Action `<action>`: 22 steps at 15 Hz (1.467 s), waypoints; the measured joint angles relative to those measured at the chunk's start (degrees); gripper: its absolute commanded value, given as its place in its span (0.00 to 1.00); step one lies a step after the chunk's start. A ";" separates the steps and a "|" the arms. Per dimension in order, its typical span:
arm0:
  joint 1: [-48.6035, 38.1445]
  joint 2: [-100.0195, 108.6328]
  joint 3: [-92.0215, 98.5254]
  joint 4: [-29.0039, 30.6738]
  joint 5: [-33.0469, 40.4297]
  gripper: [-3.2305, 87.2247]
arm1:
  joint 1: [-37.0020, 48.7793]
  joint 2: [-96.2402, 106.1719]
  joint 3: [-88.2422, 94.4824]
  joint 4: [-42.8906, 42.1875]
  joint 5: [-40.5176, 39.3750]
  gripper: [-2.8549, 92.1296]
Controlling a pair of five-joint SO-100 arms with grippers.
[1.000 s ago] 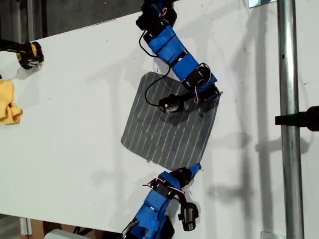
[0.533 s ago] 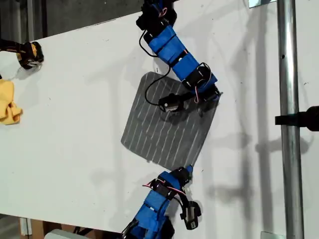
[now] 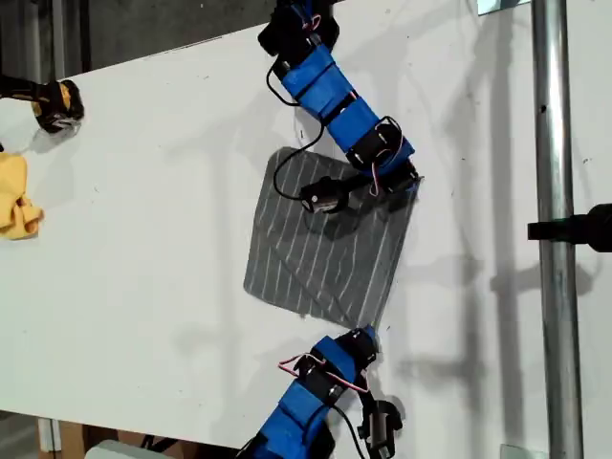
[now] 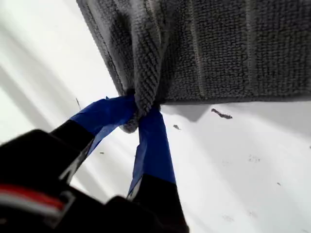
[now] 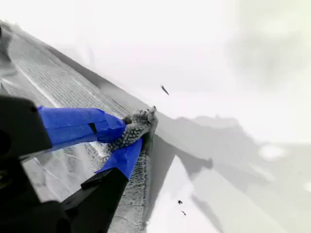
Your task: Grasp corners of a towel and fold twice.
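Observation:
The towel (image 3: 325, 258), dark grey with thin white stripes, lies mid-table in the exterior view, partly drawn up at two corners. My first gripper (image 4: 141, 109) is shut on a bunched corner of the towel (image 4: 218, 48); in the exterior view it is the upper arm's gripper (image 3: 367, 335). My second gripper (image 5: 136, 131) is shut on another corner of the towel (image 5: 43, 82), raised a little off the table. In the exterior view this is the lower arm's gripper (image 3: 413, 182), and the upper arm lies across the towel's top.
A yellow cloth (image 3: 14, 203) and a black-and-yellow object (image 3: 57, 103) sit at the exterior view's left edge. A metal pole (image 3: 555, 287) with a black clamp (image 3: 574, 229) runs down the exterior view's right side. The white table (image 3: 143, 239) ends near the lower arm's base.
The lower arm closed its gripper on a corner of the towel. The towel's left edge slid toward the exterior view's right, so the cloth looks narrower. The upper arm shifted slightly.

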State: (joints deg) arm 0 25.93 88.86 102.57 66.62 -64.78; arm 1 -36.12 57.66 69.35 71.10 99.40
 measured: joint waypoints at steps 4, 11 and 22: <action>5.54 0.00 -11.34 6.33 0.09 0.03 | -4.22 -1.23 -12.92 3.69 -0.09 0.03; -3.16 1.58 -12.30 12.48 5.27 0.03 | 1.93 8.35 -8.53 17.58 -1.23 0.03; -40.69 5.36 -11.78 13.97 38.41 0.03 | 31.99 47.72 32.96 20.92 -16.87 0.03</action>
State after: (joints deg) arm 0 -14.77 94.22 90.79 80.60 -26.37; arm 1 -4.13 105.38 102.30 92.02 82.53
